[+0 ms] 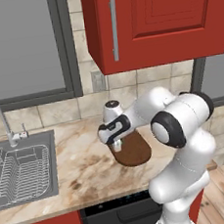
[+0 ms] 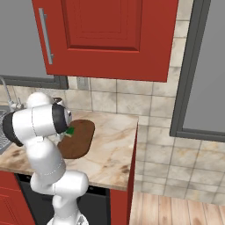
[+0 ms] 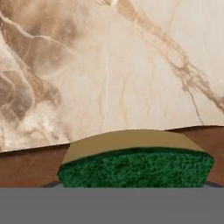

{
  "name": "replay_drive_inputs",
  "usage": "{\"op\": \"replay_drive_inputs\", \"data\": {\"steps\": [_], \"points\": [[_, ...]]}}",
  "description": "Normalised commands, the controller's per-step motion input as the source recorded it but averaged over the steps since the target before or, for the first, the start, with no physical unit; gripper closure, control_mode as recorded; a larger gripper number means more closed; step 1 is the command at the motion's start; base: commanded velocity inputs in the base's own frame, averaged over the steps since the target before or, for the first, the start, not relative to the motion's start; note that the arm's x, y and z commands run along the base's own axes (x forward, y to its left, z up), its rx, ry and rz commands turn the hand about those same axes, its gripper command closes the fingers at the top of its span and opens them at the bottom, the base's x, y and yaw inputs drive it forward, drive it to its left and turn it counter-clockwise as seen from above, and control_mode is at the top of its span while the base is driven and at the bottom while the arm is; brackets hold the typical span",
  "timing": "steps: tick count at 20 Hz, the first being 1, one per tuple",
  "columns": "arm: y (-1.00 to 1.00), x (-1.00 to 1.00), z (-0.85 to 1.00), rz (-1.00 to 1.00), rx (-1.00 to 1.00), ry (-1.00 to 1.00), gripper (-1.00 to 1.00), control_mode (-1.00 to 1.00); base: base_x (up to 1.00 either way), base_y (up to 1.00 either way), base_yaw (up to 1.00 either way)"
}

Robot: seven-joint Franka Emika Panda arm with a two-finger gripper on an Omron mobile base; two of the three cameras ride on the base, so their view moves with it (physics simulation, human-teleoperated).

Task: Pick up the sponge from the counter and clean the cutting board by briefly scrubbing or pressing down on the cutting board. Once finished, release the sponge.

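Sponge (image 3: 135,168) nearest in my hand view, green face toward camera, yellow layer behind, over board (image 3: 26,166). My gripper (image 1: 117,146) low above board's near-left part; I see no fingertips, so cannot tell if clenched on sponge. Left: sink (image 1: 52,162) with rack (image 1: 20,173), faucet (image 1: 1,124). Counter (image 1: 86,171) around board. Right base view: sponge (image 2: 70,131) at board's (image 2: 81,140) left edge.

Red wall cabinet (image 1: 153,20) with a steel handle (image 1: 114,27) hangs over beige tiled wall (image 2: 132,103). Grey-framed windows (image 1: 20,45) flank it. Wooden floor (image 2: 176,211) lies at right.
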Motion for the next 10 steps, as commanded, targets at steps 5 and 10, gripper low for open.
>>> {"op": "replay_drive_inputs", "data": {"steps": [5, 10], "points": [[-0.07, -0.93, -0.14, 0.0, 0.06, -0.02, 1.0, -1.0, 0.0, 0.0, 0.0], [-0.11, -0.82, 0.0, -0.02, 0.11, 0.02, 1.0, -1.0, 0.0, 0.0, 0.0]]}}
